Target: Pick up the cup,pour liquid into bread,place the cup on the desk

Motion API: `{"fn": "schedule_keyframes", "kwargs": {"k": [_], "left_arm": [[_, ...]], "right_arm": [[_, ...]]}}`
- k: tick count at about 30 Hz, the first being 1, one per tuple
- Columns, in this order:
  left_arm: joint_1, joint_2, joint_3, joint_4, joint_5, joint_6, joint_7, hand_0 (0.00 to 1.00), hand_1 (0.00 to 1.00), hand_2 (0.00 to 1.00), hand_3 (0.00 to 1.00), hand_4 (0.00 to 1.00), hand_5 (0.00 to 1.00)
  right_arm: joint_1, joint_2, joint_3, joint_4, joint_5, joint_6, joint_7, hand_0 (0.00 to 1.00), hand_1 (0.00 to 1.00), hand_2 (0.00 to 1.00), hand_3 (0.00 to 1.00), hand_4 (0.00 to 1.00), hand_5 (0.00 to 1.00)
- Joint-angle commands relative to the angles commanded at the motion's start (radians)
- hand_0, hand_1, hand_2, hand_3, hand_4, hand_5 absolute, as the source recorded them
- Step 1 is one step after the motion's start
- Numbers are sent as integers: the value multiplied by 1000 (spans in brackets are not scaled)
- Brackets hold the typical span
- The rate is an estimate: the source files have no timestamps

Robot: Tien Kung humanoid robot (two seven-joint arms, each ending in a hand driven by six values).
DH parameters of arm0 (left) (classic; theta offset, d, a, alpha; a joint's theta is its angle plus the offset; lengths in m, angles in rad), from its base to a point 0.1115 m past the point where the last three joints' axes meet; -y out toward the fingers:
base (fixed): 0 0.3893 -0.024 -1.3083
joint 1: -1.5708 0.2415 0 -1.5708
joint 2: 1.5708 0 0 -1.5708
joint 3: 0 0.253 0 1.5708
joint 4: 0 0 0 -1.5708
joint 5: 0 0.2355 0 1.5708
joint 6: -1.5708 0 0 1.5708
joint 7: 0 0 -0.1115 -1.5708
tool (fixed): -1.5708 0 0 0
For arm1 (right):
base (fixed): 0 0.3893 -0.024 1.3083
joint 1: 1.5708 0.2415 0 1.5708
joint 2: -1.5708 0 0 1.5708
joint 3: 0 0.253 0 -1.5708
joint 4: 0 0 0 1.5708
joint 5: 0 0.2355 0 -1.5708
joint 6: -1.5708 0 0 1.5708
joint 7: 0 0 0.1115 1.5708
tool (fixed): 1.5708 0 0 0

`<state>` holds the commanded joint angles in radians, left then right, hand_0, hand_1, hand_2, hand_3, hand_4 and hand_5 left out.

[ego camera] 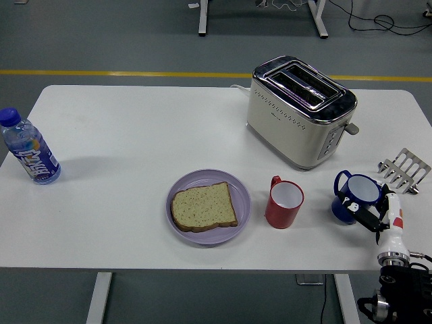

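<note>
A blue cup (356, 192) with a white inside stands at the table's right, near the front edge. My right hand (364, 214) comes up from the lower right corner, and its dark fingers (352, 205) wrap the cup's near side, shut on it. One slice of bread (203, 206) lies flat on a purple plate (239, 191) at the front middle. Between plate and blue cup stands an upright red cup (283, 204), untouched. My left arm is out of view.
A cream toaster (300, 111) stands behind the cups. A metal toast rack (404, 170) sits at the right edge, close behind my hand. A blue-capped water bottle (29, 149) stands at the far left.
</note>
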<state>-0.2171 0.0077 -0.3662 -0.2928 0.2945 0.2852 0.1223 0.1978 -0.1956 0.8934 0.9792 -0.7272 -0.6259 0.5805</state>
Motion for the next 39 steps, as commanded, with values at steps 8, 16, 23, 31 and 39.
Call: {"fn": "schedule_keyframes", "kwargs": {"k": [8, 16, 23, 31, 39], "left_arm": [[3, 3, 6, 0, -8, -1, -5, 681, 686, 694, 543, 252, 998], [-1, 6, 17, 1, -28, 0, -12, 682, 686, 694, 543, 252, 998], [-5, 9, 25, 2, -40, 1, -17, 681, 686, 694, 543, 251, 998], [-7, 11, 34, 3, -57, 3, -23, 682, 686, 694, 544, 251, 998], [-8, 11, 35, 3, -62, 4, -24, 682, 686, 694, 545, 253, 998]], "right_arm": [[-12, -14, 34, 69, -23, -19, -15, 359, 258, 411, 387, 893, 118], [-24, -52, 103, 207, -208, -19, -193, 321, 229, 406, 389, 880, 133], [-29, -86, 141, 342, -446, -9, -419, 319, 232, 407, 392, 869, 129], [-6, -111, 130, 500, -689, 0, -612, 315, 231, 403, 391, 862, 143], [59, -113, 59, 578, -901, 48, -763, 302, 226, 397, 382, 860, 153]]}}
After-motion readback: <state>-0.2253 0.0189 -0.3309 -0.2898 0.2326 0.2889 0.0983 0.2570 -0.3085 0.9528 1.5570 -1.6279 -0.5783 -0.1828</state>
